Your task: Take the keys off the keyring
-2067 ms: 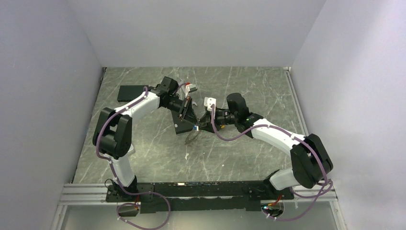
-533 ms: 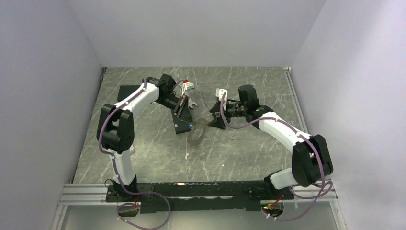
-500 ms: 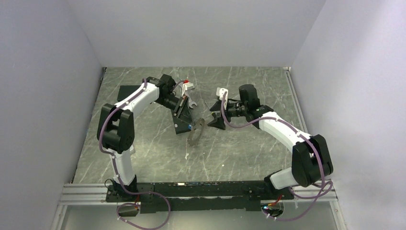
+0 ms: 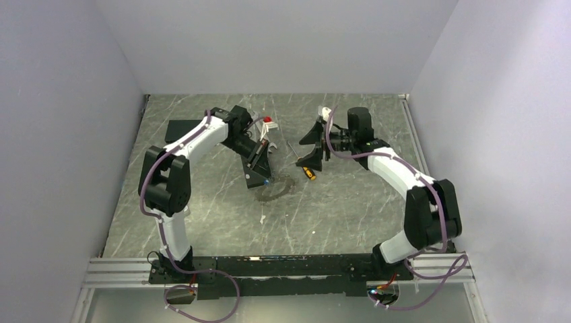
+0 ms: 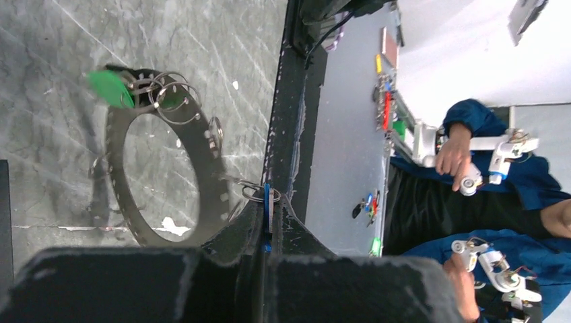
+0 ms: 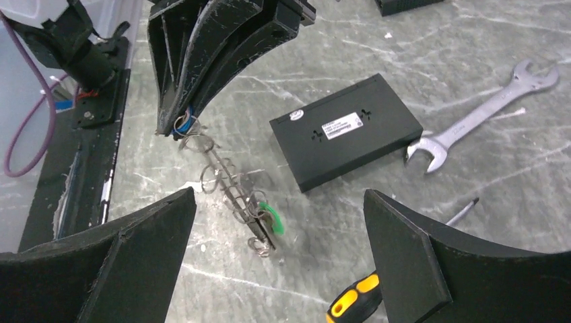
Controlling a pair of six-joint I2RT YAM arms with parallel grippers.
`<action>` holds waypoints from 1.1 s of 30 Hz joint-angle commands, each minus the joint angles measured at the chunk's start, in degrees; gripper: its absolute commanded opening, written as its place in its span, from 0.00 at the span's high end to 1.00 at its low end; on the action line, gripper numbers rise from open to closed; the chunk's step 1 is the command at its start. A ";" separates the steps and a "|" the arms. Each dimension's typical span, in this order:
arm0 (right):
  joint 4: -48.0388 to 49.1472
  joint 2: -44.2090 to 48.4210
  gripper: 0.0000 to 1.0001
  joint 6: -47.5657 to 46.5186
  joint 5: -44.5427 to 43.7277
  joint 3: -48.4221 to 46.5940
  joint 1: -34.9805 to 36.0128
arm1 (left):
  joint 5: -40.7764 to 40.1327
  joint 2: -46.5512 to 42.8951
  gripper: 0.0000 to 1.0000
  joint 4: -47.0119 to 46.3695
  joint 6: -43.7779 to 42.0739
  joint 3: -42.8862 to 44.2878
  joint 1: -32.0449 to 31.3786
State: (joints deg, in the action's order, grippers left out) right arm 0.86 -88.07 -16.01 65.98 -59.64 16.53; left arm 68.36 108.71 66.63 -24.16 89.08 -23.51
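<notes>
**Blue key pinched, ring hanging off it**

The left gripper (image 6: 170,120) has its fingers pressed together on the blue key (image 5: 267,195). The keyring (image 5: 212,182) trails from that key through small wire loops. Its far side, carrying the green key (image 5: 108,84), hangs in the air above the table (image 6: 471,222). Holding the key rather than the ring probably leaves the ring free for the other arm to steady.

The right gripper (image 4: 312,141) hangs above and apart, its 2 fingers spread wide and holding nothing, likely ready to come in for the ring. The spanner (image 6: 481,114) and screwdriver (image 6: 353,306) lie untouched.

Most of the blue key is buried between the fingers. Its loop is still threaded on the ring. The left wrist view loses the ring's near edge behind the gripper body, and the right wrist view cuts off the screwdriver handle.
</notes>
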 commanded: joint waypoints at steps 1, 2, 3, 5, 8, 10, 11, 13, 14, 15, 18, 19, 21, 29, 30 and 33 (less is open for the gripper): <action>3.44 7.45 0.00 -2.92 -5.65 4.33 0.01 | -5.07 -2.14 1.00 0.24 -1.42 3.01 -3.45; 0.88 8.02 0.00 -5.64 -5.74 4.09 -0.26 | -6.06 -2.14 1.00 0.44 -1.98 3.29 -4.09; -1.21 8.42 0.00 -8.04 -5.24 4.24 -0.55 | -6.53 -2.22 1.00 0.56 -3.17 3.51 -4.55; -3.03 9.74 0.00 -12.58 -4.21 6.05 -0.87 | -8.67 -3.14 1.00 -0.34 -4.42 3.41 -5.37; -4.07 10.97 0.01 -16.67 -2.96 8.76 -1.06 | -13.74 -5.31 1.00 -2.03 -6.99 3.28 -6.86; -1.65 10.96 0.03 -15.71 -2.06 10.28 -1.15 | -16.66 -6.00 1.00 -1.87 -9.46 3.95 -8.16; 0.26 10.94 0.04 -14.67 -1.75 11.01 -1.25 | -18.08 -5.93 1.00 -1.41 -10.55 4.62 -8.74; 3.83 10.95 0.05 -12.65 -1.21 12.38 -1.41 | -20.75 -5.06 1.00 0.05 -13.01 6.35 -10.00; 6.14 10.99 0.07 -11.74 -0.90 13.11 -1.48 | -21.90 -4.48 1.00 0.84 -14.10 7.25 -10.59; 8.00 11.09 0.09 -10.69 -0.45 13.95 -1.69 | -22.56 -3.91 1.00 1.69 -15.15 8.12 -10.98; 11.70 11.49 0.13 -8.42 0.32 16.12 -2.15 | -22.89 -3.59 1.00 1.25 -16.13 9.21 -11.62; 12.32 11.59 0.15 -8.08 0.53 16.70 -2.20 | -23.02 -4.00 1.00 0.05 -15.84 9.00 -11.79; 12.87 11.58 0.16 -8.21 0.59 17.65 -2.28 | -23.06 -4.88 1.00 -2.27 -15.46 8.23 -12.11; 11.97 11.34 0.24 -8.77 1.66 18.40 -2.39 | -20.93 -8.86 1.00 -6.12 -17.17 4.40 -12.29; 12.41 11.26 0.25 -8.51 2.02 18.56 -2.31 | -20.59 -8.98 1.00 -5.88 -17.93 3.55 -12.20; 15.41 10.81 0.28 -7.15 2.96 19.49 -2.22 | -19.52 -9.91 1.00 -5.58 -20.22 1.50 -11.80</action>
State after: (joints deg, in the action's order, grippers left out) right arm 10.68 -77.93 -24.18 65.30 -41.17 14.41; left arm 45.45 102.35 61.89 -40.10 92.27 -35.66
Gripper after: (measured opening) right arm 0.738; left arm 0.056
